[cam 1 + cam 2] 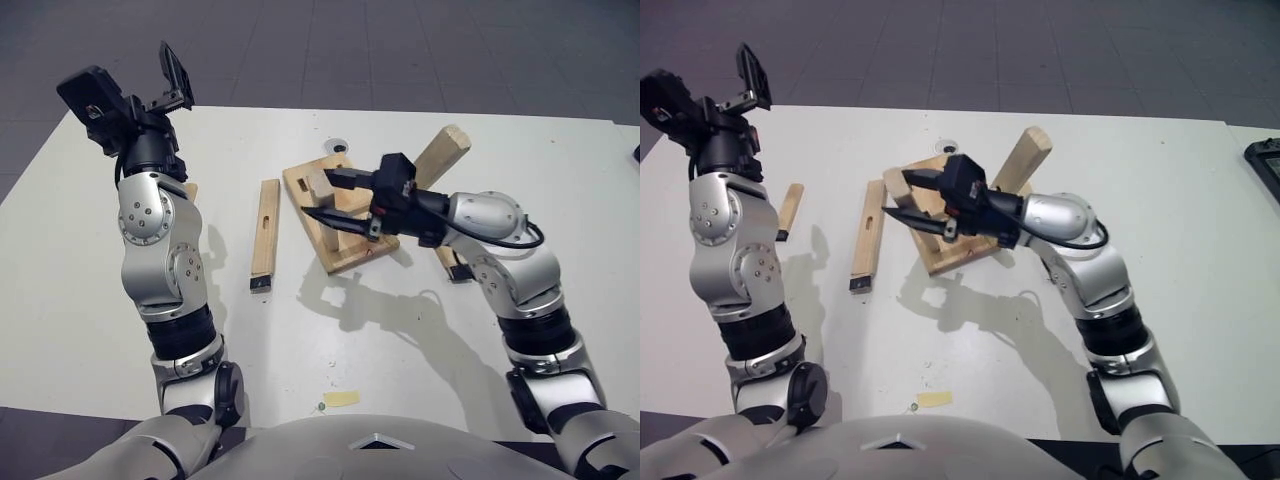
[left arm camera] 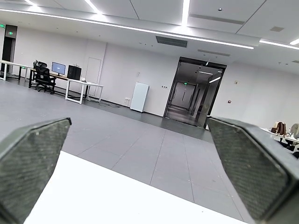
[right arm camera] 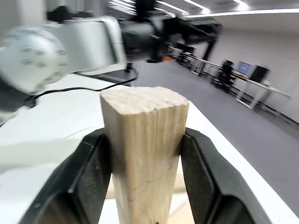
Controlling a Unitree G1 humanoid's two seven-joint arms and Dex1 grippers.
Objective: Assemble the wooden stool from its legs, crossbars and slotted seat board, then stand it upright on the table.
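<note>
The slotted seat board (image 1: 350, 252) lies tilted on the white table, with one wooden leg (image 1: 443, 155) sticking up from its right side. My right gripper (image 1: 322, 195) hovers over the board's near-left part, shut on the end of another leg (image 3: 145, 154), whose cut top fills the gap between the fingers (image 3: 91, 177). A loose leg (image 1: 265, 234) with a black tip lies left of the board. A short piece (image 1: 790, 209) lies behind my left arm, and another (image 1: 455, 265) lies under my right forearm. My left gripper (image 1: 170, 80) is raised above the table's far-left corner, open and empty.
A round cable hole (image 1: 335, 147) sits in the table behind the board. A small yellow note (image 1: 340, 398) lies near the front edge. A black device (image 1: 1265, 160) stands at the far right edge. Grey floor lies beyond the table.
</note>
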